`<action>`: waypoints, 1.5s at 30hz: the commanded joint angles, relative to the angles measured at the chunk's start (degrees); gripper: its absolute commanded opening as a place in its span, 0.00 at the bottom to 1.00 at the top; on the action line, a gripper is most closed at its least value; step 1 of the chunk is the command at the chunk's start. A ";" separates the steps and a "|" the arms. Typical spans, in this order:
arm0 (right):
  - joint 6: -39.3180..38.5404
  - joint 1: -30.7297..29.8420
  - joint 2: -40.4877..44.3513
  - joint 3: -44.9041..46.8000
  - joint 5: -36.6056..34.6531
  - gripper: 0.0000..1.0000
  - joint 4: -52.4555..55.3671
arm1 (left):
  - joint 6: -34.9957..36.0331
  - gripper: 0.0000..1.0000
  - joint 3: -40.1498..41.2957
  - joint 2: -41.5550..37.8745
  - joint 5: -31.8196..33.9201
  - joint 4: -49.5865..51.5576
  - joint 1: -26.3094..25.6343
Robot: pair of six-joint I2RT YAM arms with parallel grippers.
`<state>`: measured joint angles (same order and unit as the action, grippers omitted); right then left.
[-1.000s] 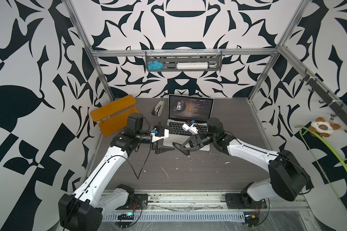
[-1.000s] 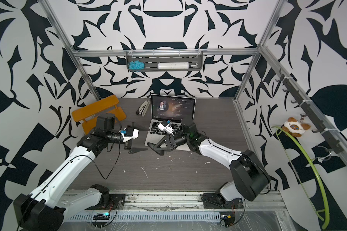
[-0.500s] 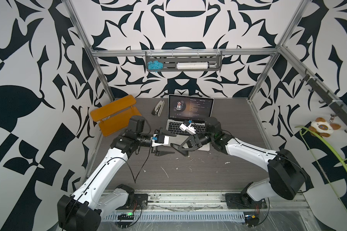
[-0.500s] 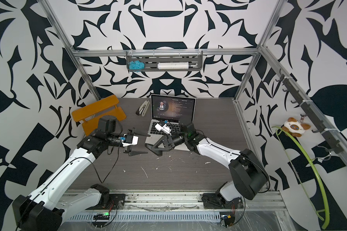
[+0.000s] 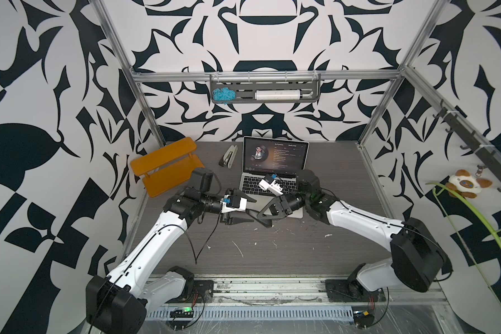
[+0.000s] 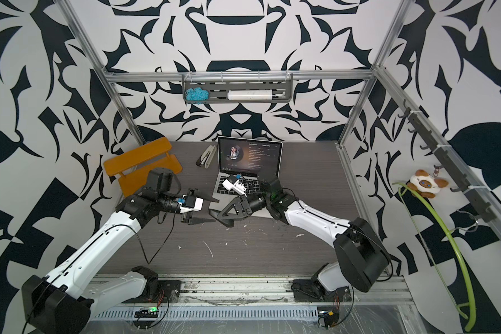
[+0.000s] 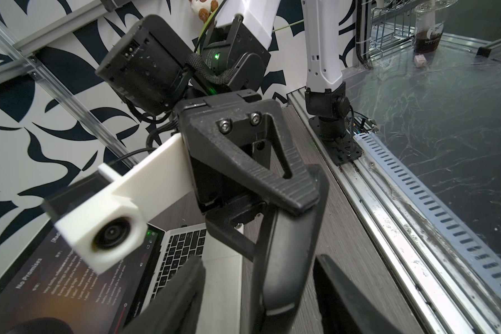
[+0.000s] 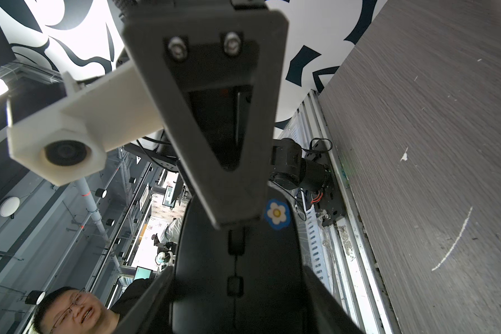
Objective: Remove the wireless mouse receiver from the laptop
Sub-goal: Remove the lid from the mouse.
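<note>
Lower centre of a top view: right gripper (image 5: 263,219) clamped on the black mouse (image 8: 237,274). The left gripper (image 5: 252,210) is spread, jaws either side of the mouse, with gaps showing in the left wrist view. Behind them, upper centre, the laptop (image 5: 275,160) is open with its screen lit. No sign of the receiver in any view: too small, or hidden by the arms. Presumably it's at a side port. Expect it to be light, stiff, slick and friction-held. Pinch the plastic stub with the fingertips only and pull straight out, no twist. The laptop may slide.
</note>
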<state>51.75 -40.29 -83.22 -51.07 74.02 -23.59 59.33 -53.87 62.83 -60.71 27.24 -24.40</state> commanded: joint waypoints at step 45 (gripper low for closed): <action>-12.56 14.15 7.38 -2.83 -17.73 0.86 15.34 | -15.47 0.00 -7.90 9.44 -0.53 1.95 -0.82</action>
<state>46.92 -27.46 -79.88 -52.03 64.66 -15.90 50.52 -58.00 70.96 -60.40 29.78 -25.15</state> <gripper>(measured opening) 0.857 0.249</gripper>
